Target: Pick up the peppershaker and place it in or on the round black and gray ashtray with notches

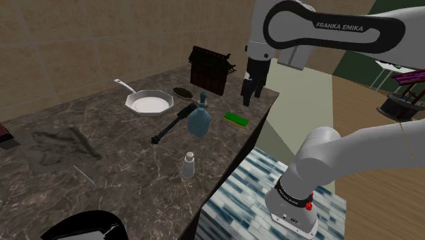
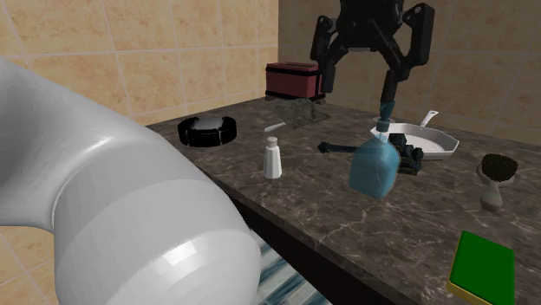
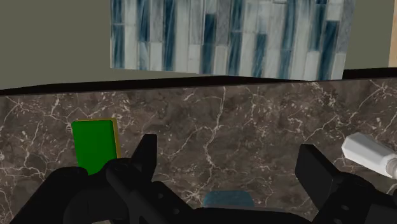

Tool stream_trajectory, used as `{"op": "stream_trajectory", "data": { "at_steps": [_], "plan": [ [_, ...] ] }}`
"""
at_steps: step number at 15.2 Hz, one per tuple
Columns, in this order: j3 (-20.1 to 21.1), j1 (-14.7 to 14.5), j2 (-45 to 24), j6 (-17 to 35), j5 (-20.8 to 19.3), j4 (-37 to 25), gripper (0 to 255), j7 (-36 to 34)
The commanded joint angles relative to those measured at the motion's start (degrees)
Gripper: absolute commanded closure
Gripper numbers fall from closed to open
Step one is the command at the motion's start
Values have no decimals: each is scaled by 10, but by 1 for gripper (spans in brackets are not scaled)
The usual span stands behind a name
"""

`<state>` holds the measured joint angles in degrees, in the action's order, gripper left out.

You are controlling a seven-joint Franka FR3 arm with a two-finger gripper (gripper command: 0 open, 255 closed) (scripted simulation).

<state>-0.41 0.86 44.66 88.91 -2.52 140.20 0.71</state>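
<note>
The pepper shaker (image 1: 188, 165) is a small white bottle standing upright on the dark marble counter (image 1: 122, 170), near its front edge. In the second exterior view the shaker (image 2: 273, 160) stands a little to the right of the round black ashtray (image 2: 208, 130); the shoulder view has the ashtray (image 1: 85, 228) at the bottom left. My gripper (image 1: 250, 88) hangs open above the far end of the counter, well away from both. Its fingers (image 2: 390, 87) stand wide apart with nothing between them. From the wrist, the shaker (image 3: 369, 154) lies off beyond one fingertip of the gripper (image 3: 229, 162).
A blue bottle (image 1: 199, 119), a white pan (image 1: 148, 103), a black tool (image 1: 171, 123), a green sponge (image 1: 236, 118) and a dark box (image 1: 209, 69) crowd the counter under and around the gripper. A grey cloth (image 1: 58, 146) lies near the ashtray. The tiled stand (image 1: 252, 198) borders the counter.
</note>
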Motion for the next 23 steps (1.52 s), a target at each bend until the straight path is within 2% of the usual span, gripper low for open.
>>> {"op": "stream_trajectory", "data": {
  "at_steps": [1, 7, 14, 19, 23],
  "plan": [
    [0, 0, 0, 0, 0, 0, 0, 0],
    [68, -37, -21, 88, 41, 44, 0, -57],
    [153, -75, -86, 200, 74, 64, 0, -125],
    [216, -91, -156, 280, 78, 56, 0, -179],
    [270, -93, -225, 340, 61, 36, 0, -231]
  ]
}}
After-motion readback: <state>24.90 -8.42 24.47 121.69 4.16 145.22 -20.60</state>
